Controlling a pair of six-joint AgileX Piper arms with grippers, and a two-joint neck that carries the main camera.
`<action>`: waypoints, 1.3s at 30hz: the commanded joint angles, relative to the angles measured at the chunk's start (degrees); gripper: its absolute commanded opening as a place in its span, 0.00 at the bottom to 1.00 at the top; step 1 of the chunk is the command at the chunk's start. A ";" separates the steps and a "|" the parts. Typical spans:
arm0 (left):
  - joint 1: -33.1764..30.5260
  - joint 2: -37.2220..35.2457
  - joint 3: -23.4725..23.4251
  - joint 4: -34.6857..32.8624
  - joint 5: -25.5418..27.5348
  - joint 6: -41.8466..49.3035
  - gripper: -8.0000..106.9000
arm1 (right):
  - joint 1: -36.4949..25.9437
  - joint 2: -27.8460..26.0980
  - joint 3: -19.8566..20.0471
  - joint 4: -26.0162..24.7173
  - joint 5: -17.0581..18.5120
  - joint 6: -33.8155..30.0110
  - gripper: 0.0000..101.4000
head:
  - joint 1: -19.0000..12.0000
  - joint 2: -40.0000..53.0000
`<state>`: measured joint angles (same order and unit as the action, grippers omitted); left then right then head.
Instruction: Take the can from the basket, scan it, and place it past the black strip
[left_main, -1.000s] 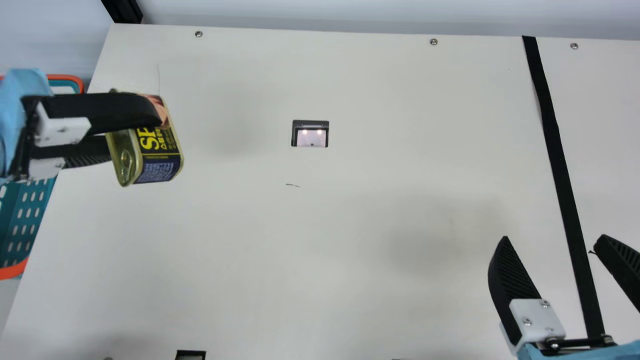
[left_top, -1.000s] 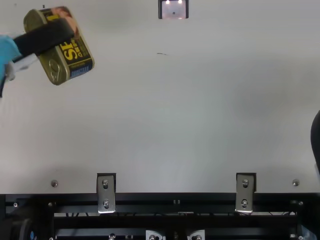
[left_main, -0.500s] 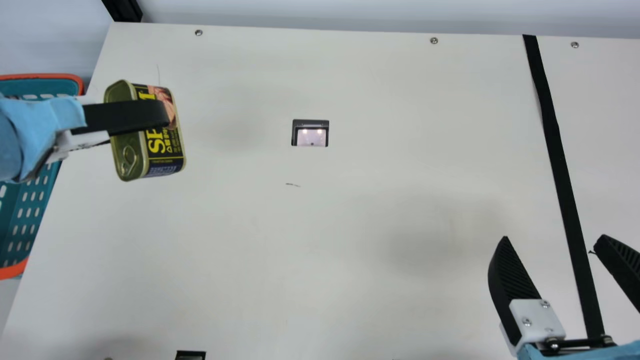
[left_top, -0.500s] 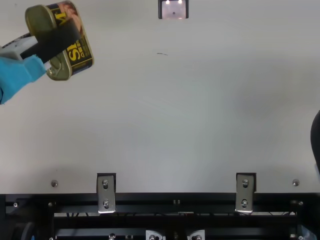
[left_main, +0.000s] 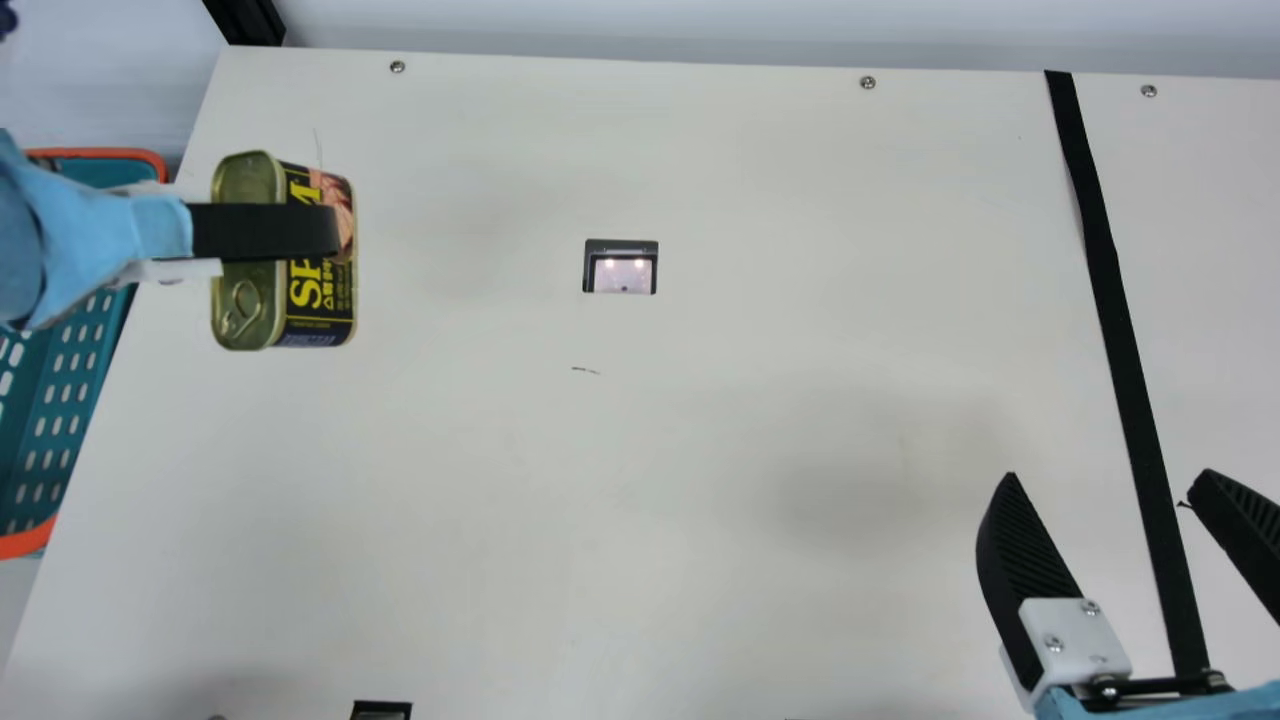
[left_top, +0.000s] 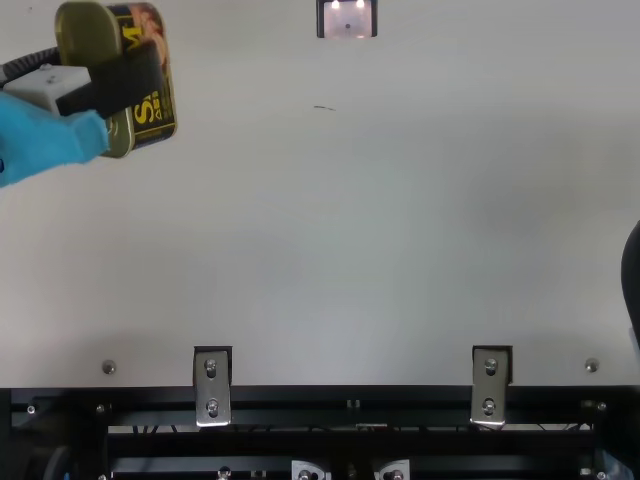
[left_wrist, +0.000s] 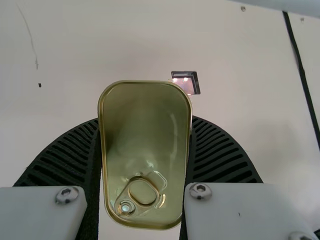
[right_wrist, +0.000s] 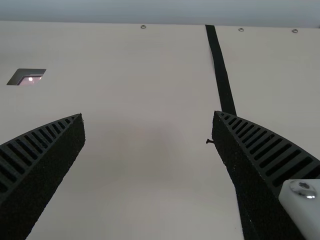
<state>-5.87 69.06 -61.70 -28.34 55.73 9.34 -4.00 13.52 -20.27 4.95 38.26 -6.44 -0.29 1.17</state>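
My left gripper (left_main: 325, 232) is shut on the can (left_main: 322, 290) at the left of the main view, holding it over the table's left part. In the left wrist view the can's gold end with its pull ring (left_wrist: 142, 150) faces the camera, between the fingers of the left gripper (left_wrist: 145, 122). The scanner window (left_main: 622, 272) is set in the table, right of the can, and glows. My right gripper (left_main: 1105, 475) stands open at the lower right, over the black strip (left_main: 1110, 290); in its wrist view, nothing is between the fingers of the right gripper (right_wrist: 149, 115).
The teal basket with an orange rim (left_main: 28, 542) is beside the table's left edge, partly behind my left arm. Small screws (left_main: 867, 83) line the table's far edge. Metal brackets (left_top: 212, 388) sit along the near edge.
The left gripper has turned with the can held in it, so the can stands straighter and its ring end shows more. The can has also shifted slightly away from the near edge. The right arm has kept still.
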 joint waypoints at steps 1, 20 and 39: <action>-0.60 0.73 -1.29 0.69 2.02 0.87 0.16 | 0.00 0.00 0.00 0.00 0.00 0.00 1.00 | -0.06 -0.22; -11.62 5.03 -3.20 9.45 7.61 13.02 0.16 | 0.00 0.00 0.00 0.00 0.00 0.00 1.00 | -0.06 -0.22; -31.21 6.18 4.77 18.95 -4.38 23.70 0.16 | 0.00 0.00 0.00 0.00 0.00 0.00 1.00 | -0.06 -0.22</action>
<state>-35.73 75.01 -57.10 -9.61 51.96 32.82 -4.00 13.52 -20.27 4.95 38.26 -6.44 -0.29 1.17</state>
